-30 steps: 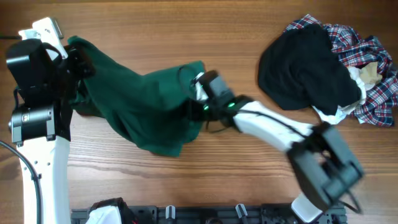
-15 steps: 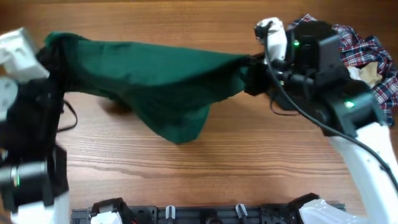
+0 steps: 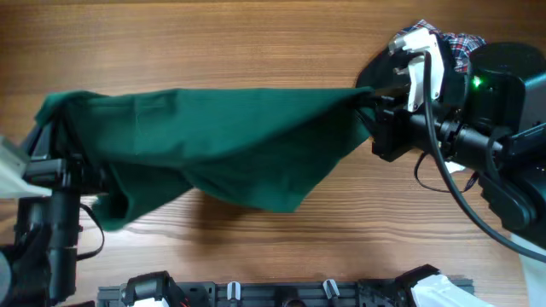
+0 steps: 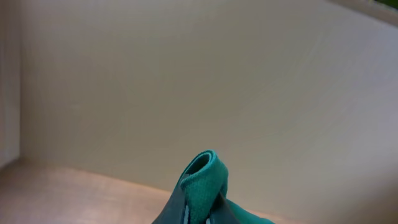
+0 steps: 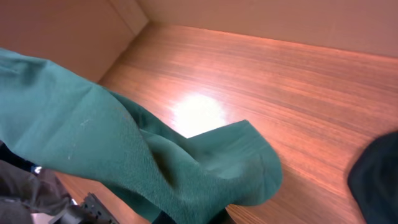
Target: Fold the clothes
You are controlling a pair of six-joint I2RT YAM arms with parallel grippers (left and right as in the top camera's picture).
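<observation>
The clothes, one dark green garment, hang stretched in the air between my two arms, with the lower part sagging toward the table. My left gripper is shut on the left end. In the left wrist view a rolled green edge sticks up from between the jaws of the left gripper. My right gripper is shut on the right end. In the right wrist view the green cloth drapes over the right gripper and hides its fingers.
A black garment and a plaid shirt lie at the back right, mostly hidden behind my right arm. The black garment also shows at the right edge of the right wrist view. A black rack runs along the table's front edge.
Both arms have lifted and drawn apart. The green garment went from a bunched heap at the left to a wide sheet stretched across the table, and the right gripper moved far right.
</observation>
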